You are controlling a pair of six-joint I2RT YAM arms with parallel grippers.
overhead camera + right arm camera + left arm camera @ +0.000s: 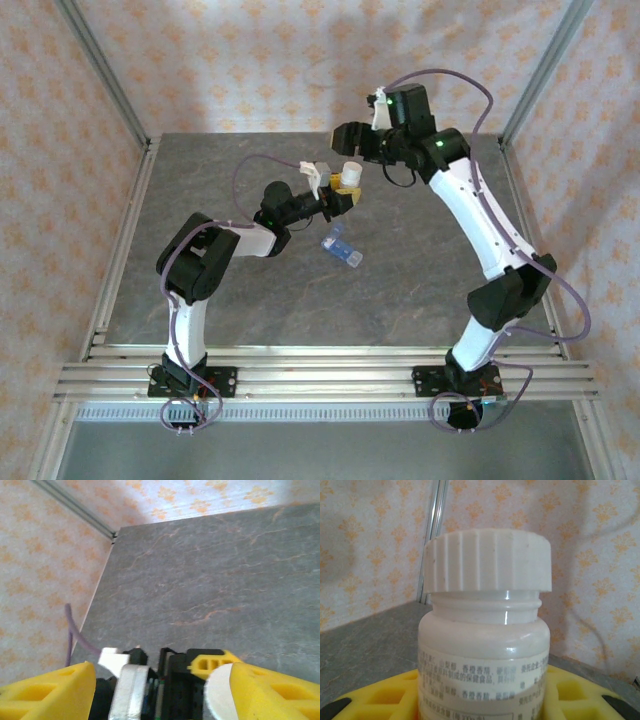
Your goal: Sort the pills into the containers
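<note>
The left claw (343, 193) pinches the bottle (485, 650) upright; the right claw (162, 685) is spread just above its cap (487, 560); the pill box (342, 247) lies near the bottle.

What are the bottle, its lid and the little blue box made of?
The bottle: probably glossy white plastic, light glints on its neck. The lid: duller white plastic, with moulded ridges. The little blue box: likely see-through plastic, but too small to be sure.

bottle (485, 645): glossy white plastic | cap (487, 562): matt ribbed plastic | table (225, 580): matt stone-look | pill box (343, 247): translucent plastic
</note>
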